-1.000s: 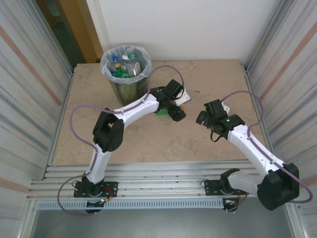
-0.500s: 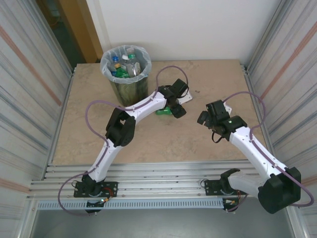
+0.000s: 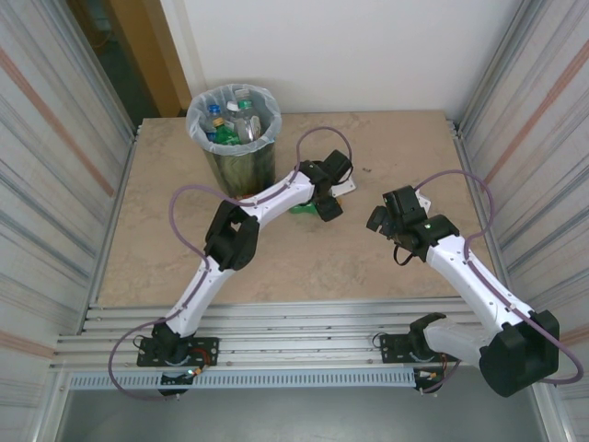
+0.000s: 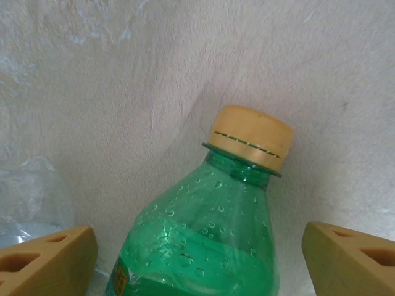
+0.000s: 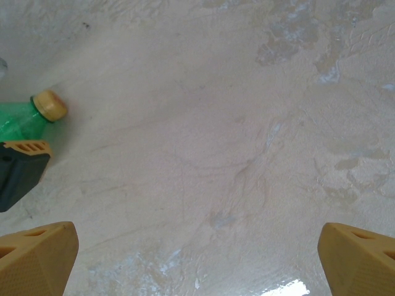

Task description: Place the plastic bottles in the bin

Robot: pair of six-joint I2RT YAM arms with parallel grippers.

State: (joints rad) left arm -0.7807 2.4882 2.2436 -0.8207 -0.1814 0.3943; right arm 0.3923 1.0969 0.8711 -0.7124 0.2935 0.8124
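Over the table (image 3: pixel 175 203), a matte tan slab with pale marbled patches, the white-and-black left arm stretches diagonally from its near base. Its elbow is bent mid-table and its wrist is pitched down at the centre. The left tool (image 3: pixel 320 204) sits over a green translucent plastic bottle (image 3: pixel 301 208) lying on the table just right of the bin.

From the left wrist that bottle (image 4: pixel 207 246) is beaded with droplets inside, its shoulder rounded and narrowing to a ribbed yellow-tan screw cap (image 4: pixel 250 137). The tan wedge-shaped fingers (image 4: pixel 46 262) stand on either side of it, with a slim gap at each tip. I cannot tell whether they press the wider body below the picture's edge. Crinkled clear plastic (image 4: pixel 28 197) lies by the left finger; what it is, I can't make out.

The tall dark glossy cylindrical bin (image 3: pixel 241 164) stands at the far left of the table with a filmy pale liner over its rim. Several plastic bottles (image 3: pixel 230 122) are heaped inside.

The right arm bends up from its near-right base, its wrist angled inward. The right tool (image 5: pixel 197 265) is spread wide over bare table, gripping nothing.
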